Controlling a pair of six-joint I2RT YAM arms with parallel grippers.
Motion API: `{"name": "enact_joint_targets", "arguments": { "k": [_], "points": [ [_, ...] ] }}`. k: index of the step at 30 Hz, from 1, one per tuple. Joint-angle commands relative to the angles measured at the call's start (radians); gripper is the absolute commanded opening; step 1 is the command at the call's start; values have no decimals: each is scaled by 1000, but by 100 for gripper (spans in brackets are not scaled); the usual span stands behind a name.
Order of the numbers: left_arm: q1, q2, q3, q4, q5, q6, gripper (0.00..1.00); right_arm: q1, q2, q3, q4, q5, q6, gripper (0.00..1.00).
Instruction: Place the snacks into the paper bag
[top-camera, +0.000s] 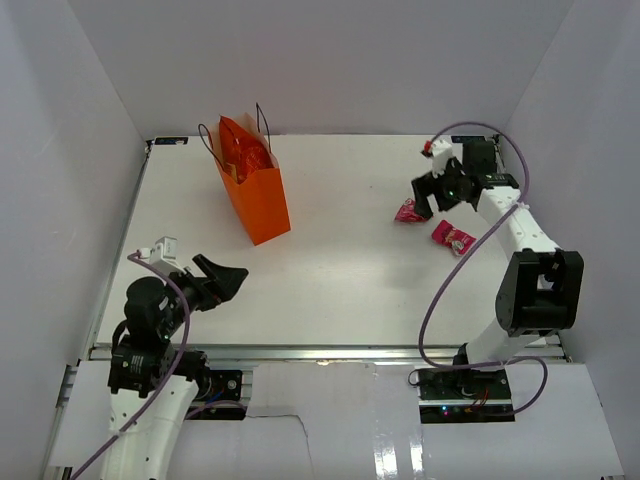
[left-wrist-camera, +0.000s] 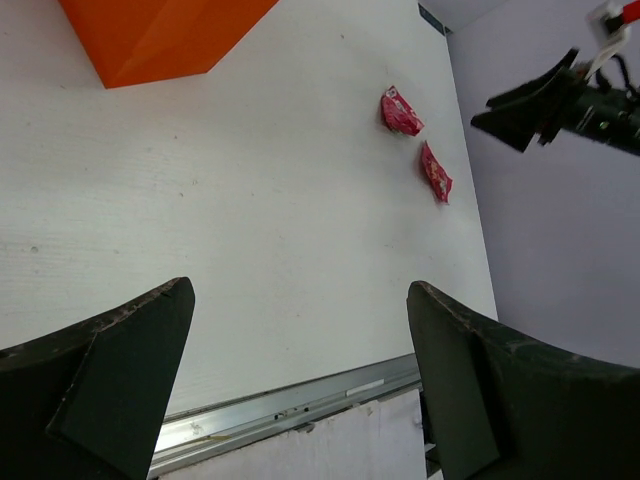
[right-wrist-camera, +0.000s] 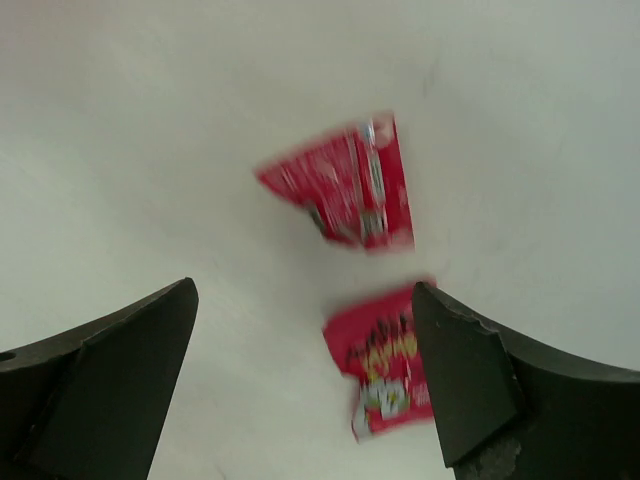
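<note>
White table (top-camera: 340, 290), paper bag (top-camera: 255, 190) rear-left, pink packets (top-camera: 453, 237) near right edge

Bright, even light, soft shadows; right wrist view blurs the pink packets (right-wrist-camera: 350, 195).

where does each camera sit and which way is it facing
Top external: fixed above and behind the bases, looking down at the table; both arms show, with left tool and right tool.
Left wrist: on the left arm, looking across the table toward the paper bag corner; its own open fingers frame the bottom.
Right wrist: on the right arm, looking down at a blurred pink packet and a sharper pink packet between its own fingers.
Shared: left wrist and top views both show the bag, both packets, the right tool.
</note>
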Motion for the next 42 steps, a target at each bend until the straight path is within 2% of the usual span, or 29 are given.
{"name": "enact_joint_targets", "arguments": {
  "k": [1,5,7,12,20,28,31,32,35,38,42],
  "points": [
    [-2,70,-17,64,40,1,98,-114,-32,-87,-212,136,-137,93],
    [-2,111,-42,128,73,-2,98,-158,-29,-200,-166,254,-309,93],
    [-1,123,-48,145,83,-7,98,-172,26,-216,-169,280,-388,100],
    [-2,142,-54,165,93,-19,98,-221,133,-164,-193,219,-456,84],
    [0,137,-94,213,117,-131,98,-224,238,-128,-114,202,-534,74],
    [-2,202,-105,277,157,-235,98,-223,247,-173,-57,144,-576,65],
    [-2,223,-122,328,185,-281,98,-224,259,-181,-60,133,-579,55],
    [-1,229,-128,344,194,-294,98,-224,264,-182,-58,130,-580,47],
    [-2,260,-151,407,229,-341,98,-224,259,-199,-72,116,-585,32],
    [-4,301,-172,475,266,-378,98,-226,226,-234,-81,86,-599,22],
    [-19,355,-194,541,297,-427,98,-227,135,-300,-130,-8,-631,16]
  ]
}}
